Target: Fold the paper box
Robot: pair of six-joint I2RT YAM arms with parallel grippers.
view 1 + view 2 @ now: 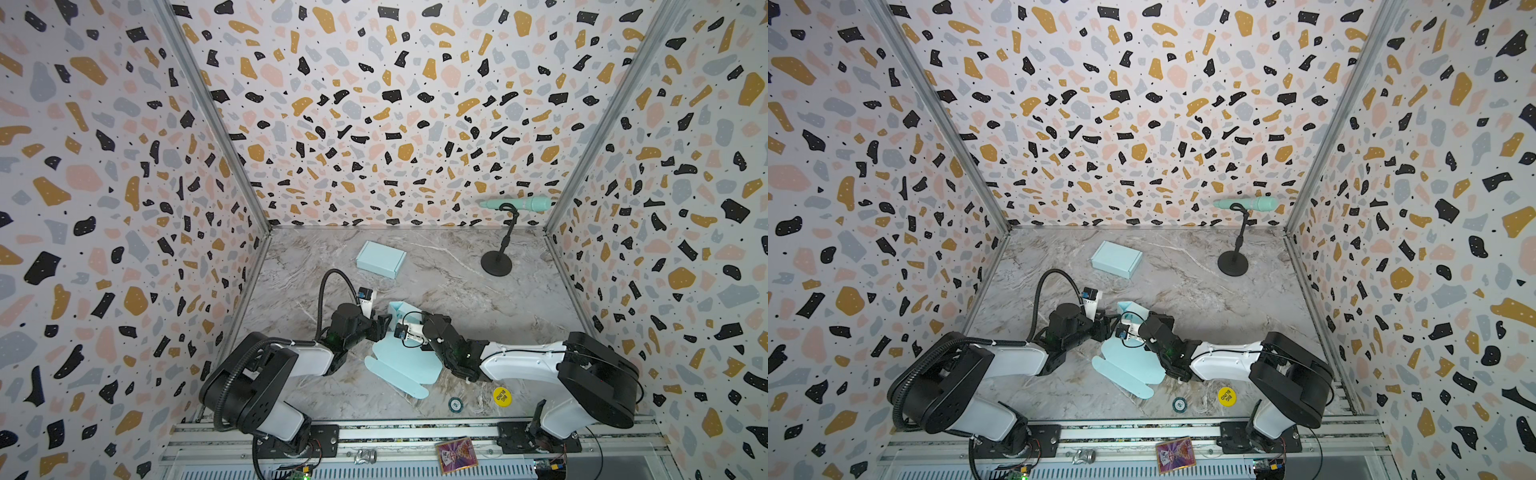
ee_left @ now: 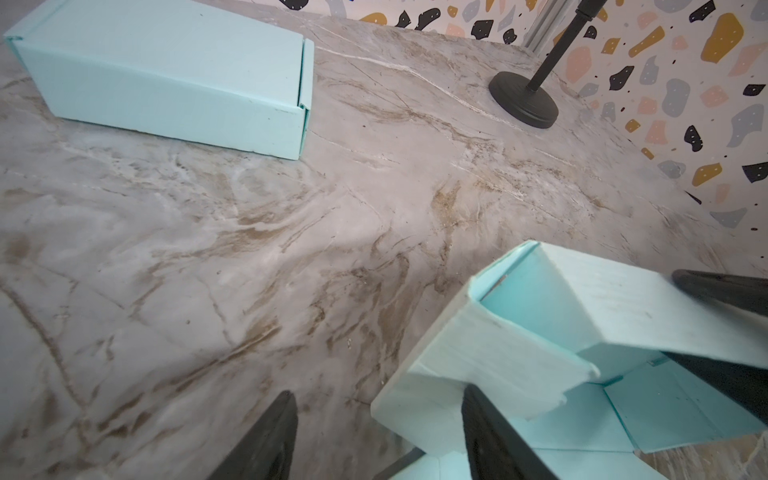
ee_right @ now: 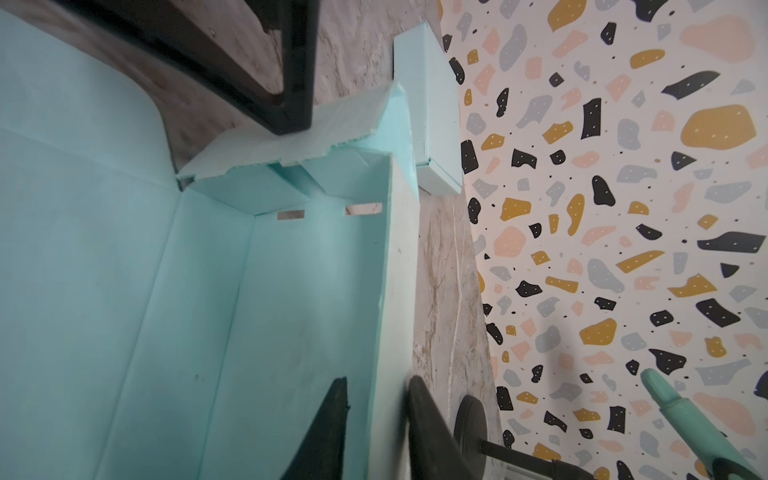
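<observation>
The paper box (image 1: 405, 365) is light blue card, partly folded, lying mid-table in both top views (image 1: 1129, 368). Its lid panel lies flat toward the front, while one long wall (image 3: 395, 270) and an end flap (image 2: 490, 357) stand up. My right gripper (image 3: 378, 399) straddles that long wall, one finger inside and one outside, closing on it. My left gripper (image 2: 378, 411) is open at the box's end corner. One of its fingers (image 2: 486, 432) rests against the end flap, the other is over bare table.
A finished blue box (image 1: 380, 259) sits at the back left. A black stand (image 1: 496, 264) carrying a teal microphone (image 1: 519, 203) is at the back right. A yellow disc (image 1: 502, 396) and a green chip (image 1: 455, 404) lie near the front edge.
</observation>
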